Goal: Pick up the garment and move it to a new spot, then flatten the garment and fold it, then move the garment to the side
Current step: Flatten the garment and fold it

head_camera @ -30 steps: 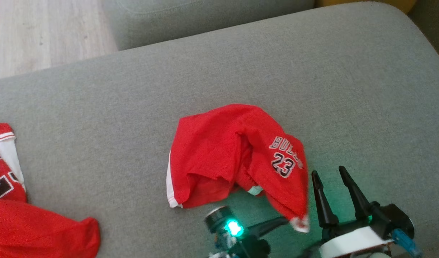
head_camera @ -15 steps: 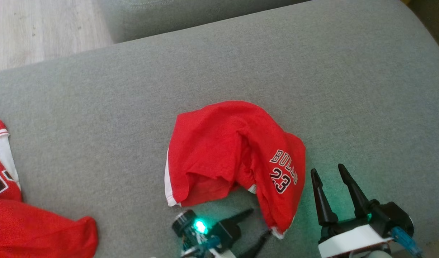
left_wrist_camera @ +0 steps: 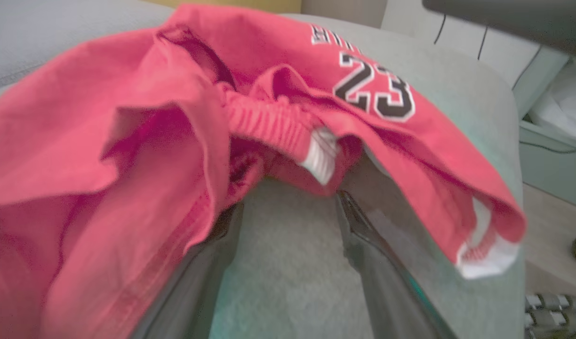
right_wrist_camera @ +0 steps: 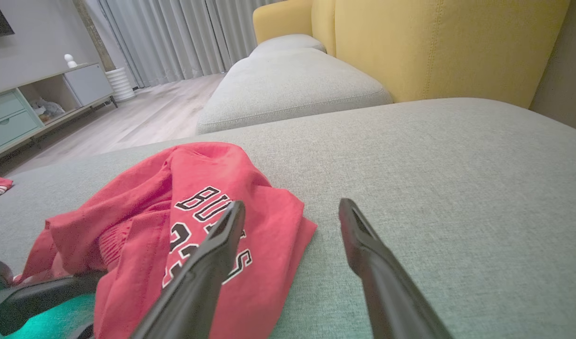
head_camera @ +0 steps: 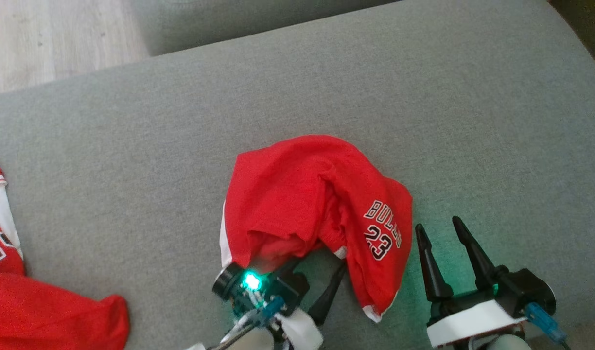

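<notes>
The red garment (head_camera: 297, 194) lies crumpled near the front edge of the sofa cushion (head_camera: 132, 146), about its middle. Its long axis seems diagonal, and the printed leg points to the front edge. The left tool (head_camera: 317, 270) at the near folds and the right tool (head_camera: 438, 224) beside that leg both stand apart and empty. I judge that flattening begins; next, each tool must pinch one edge and pull outward.

Garment (head_camera: 297, 194) on cushion (head_camera: 424, 97), left hand (head_camera: 317, 266) at its near edge — right hand (head_camera: 438, 224) beside, jersey (head_camera: 1, 243) far left.
</notes>
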Robot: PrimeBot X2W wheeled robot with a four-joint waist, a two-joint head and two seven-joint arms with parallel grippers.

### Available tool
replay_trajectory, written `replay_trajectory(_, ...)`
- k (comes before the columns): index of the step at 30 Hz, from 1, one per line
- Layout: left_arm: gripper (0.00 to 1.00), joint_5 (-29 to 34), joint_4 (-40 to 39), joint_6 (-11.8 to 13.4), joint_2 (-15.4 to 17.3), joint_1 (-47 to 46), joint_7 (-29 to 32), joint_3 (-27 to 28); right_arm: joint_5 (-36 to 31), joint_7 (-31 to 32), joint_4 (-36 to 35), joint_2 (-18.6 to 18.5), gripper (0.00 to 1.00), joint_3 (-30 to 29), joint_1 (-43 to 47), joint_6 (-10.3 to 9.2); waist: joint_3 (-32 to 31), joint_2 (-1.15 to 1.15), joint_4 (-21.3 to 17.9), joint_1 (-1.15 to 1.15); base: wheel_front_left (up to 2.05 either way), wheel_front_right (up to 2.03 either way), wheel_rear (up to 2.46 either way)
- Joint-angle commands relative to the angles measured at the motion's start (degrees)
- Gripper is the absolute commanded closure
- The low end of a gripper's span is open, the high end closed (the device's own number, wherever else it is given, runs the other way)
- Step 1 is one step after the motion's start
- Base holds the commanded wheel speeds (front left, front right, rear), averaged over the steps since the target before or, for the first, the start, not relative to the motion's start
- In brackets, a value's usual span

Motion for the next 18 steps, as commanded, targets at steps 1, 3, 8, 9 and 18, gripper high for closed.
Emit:
replay_trajectory(1,0.0,-0.8,-2.1,0.7,-0.4,-2.9,-0.7,1.9,-0.4,-0.2,-1.7,-0.4,0.0,1.5,-1.8,0.43,0.3,0.0,-0.1,0.0,0.0,0.0,0.0)
replay_trajectory(3,0.0,-1.1,-4.0,1.7,-0.4,-3.2,-0.7,2.4,-0.5,-0.2,-1.8,-0.4,0.0,1.5,-2.0,0.43,0.8,0.0,-0.1,0.0,0.0,0.0,0.0)
replay_trajectory(8,0.18,-1.8,-6.6,1.8,-0.4,-4.0,-0.7,2.2,-0.9,-0.2,-1.8,-0.4,0.0,1.4,-2.6,0.43,2.2,0.0,0.1,0.0,0.0,0.0,0.0)
replay_trajectory(9,0.64,-2.0,-6.8,1.7,-0.4,-4.3,-0.7,2.1,-0.9,-0.2,-1.8,-0.4,0.0,1.4,-2.8,0.43,2.4,0.0,0.1,0.0,0.0,0.0,0.0)
replay_trajectory(18,1.0,-1.9,-12.6,3.8,-0.4,-5.6,-0.8,6.3,-1.0,-0.2,-1.3,-0.4,0.0,1.5,-3.1,0.43,1.9,0.0,1.4,0.0,0.0,0.0,0.0)
